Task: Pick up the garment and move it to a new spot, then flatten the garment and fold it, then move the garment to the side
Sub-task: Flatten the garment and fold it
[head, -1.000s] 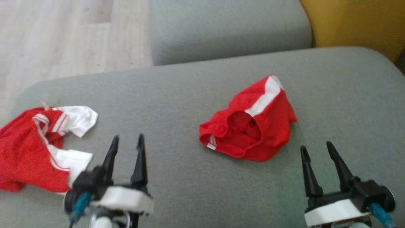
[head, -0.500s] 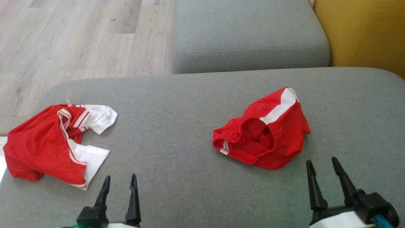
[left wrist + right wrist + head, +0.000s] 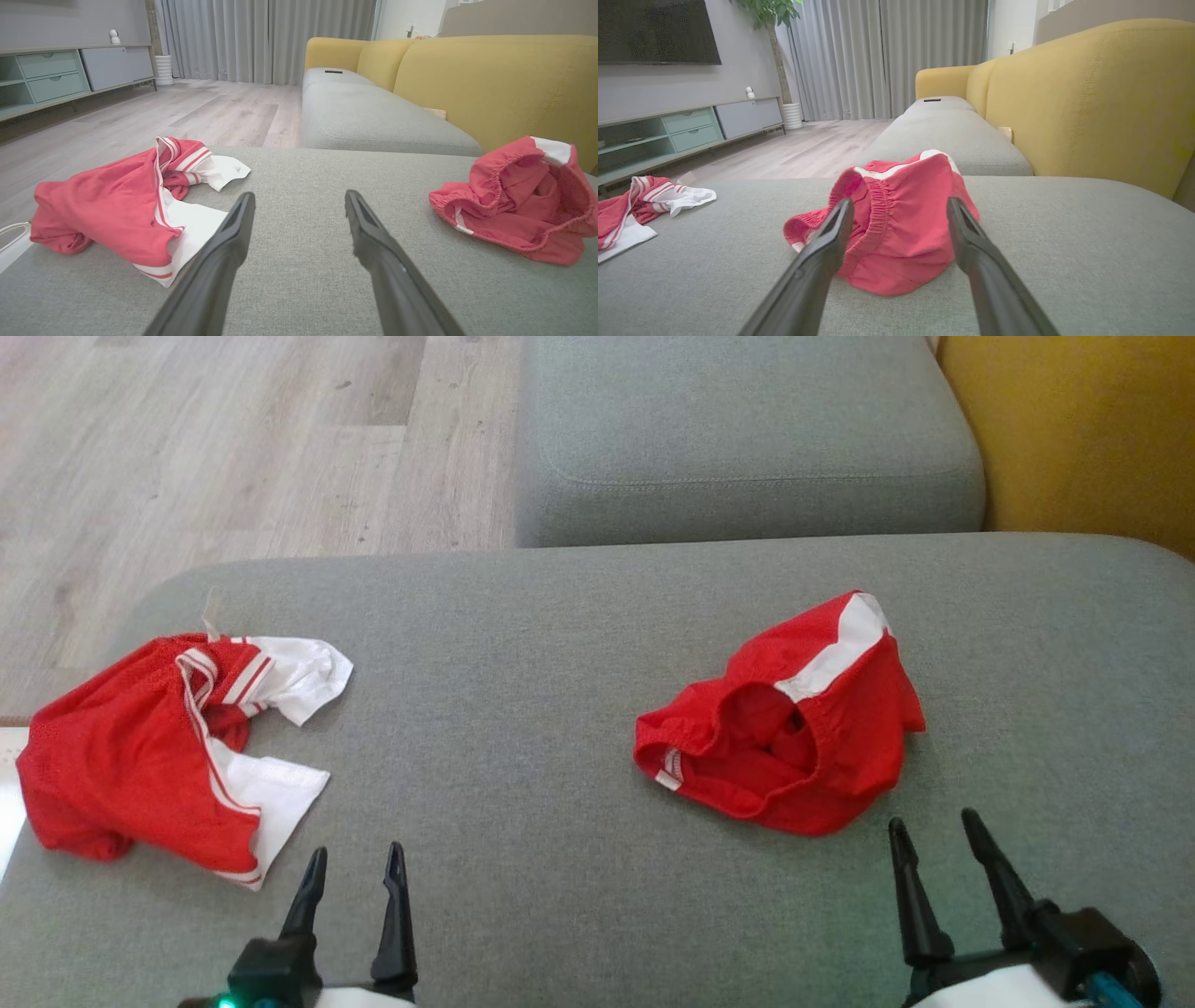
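Both left tool (image 3: 358,849) and right tool (image 3: 932,817) draw back toward 6 o'clock, wide, empty; red shorts (image 3: 794,728) remain ungrasped.

The right gripper's (image 3: 900,201) two long dark fingers stand wide apart; at twelve o'clock, crumpled red elastic-waisted shorts (image 3: 901,238) lie on the grey fabric cushion (image 3: 1064,242), a red-and-white jersey (image 3: 640,205) at nine o'clock.

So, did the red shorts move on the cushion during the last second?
No. The red shorts keep their place relative to the far grey cushion; the camera shifted, not them.
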Tool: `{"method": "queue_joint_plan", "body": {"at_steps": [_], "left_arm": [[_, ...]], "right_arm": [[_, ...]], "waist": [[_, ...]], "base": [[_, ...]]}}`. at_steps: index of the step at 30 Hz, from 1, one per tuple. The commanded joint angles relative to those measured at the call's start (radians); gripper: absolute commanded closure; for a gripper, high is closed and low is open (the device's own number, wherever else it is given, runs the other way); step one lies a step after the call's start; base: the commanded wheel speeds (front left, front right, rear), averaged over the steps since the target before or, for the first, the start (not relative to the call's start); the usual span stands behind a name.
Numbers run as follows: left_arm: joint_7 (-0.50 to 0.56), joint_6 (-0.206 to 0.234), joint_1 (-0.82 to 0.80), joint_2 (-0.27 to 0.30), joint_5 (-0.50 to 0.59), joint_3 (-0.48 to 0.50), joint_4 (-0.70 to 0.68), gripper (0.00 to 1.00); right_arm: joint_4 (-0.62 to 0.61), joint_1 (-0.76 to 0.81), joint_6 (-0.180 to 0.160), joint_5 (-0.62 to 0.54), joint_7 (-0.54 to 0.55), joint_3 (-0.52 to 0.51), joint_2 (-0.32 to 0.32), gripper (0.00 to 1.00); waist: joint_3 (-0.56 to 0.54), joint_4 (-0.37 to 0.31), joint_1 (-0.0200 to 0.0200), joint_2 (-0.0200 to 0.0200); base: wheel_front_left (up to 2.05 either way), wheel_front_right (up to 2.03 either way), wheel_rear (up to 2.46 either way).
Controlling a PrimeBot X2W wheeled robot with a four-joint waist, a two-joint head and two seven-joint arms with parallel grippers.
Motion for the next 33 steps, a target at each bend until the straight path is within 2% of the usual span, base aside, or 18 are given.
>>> {"method": "queue_joint_plan", "body": {"at_steps": [1,23,27,33], "left_arm": [[-0.012,0.008,-0.056,-0.002,0.011,0.029,-0.031,0.00],[-0.012,0.007,-0.061,-0.002,0.017,0.008,-0.014,0.00],[-0.012,-0.007,-0.071,-0.002,0.004,-0.016,-0.008,0.00],[-0.012,-0.053,-0.116,-0.002,-0.107,-0.077,0.020,0.00]], "right_arm": [[-0.020,-0.030,-0.001,0.010,-0.005,0.023,-0.005,0.00],[-0.026,-0.030,-0.001,0.006,-0.005,0.027,-0.005,0.00],[-0.030,-0.029,-0.001,0.009,-0.005,0.031,-0.005,0.00],[-0.047,-0.041,-0.001,0.017,-0.005,0.027,-0.005,0.00]], "waist": [[0.000,0.000,0.0001,0.0000],[0.006,-0.004,0.0001,0.0000],[0.011,-0.009,0.0001,0.0000],[0.039,-0.042,0.0001,0.0000]], "base": [[0.00,0.00,0.00],[0.00,0.00,0.00],[0.00,0.00,0.00],[0.00,0.00,0.00]]}}
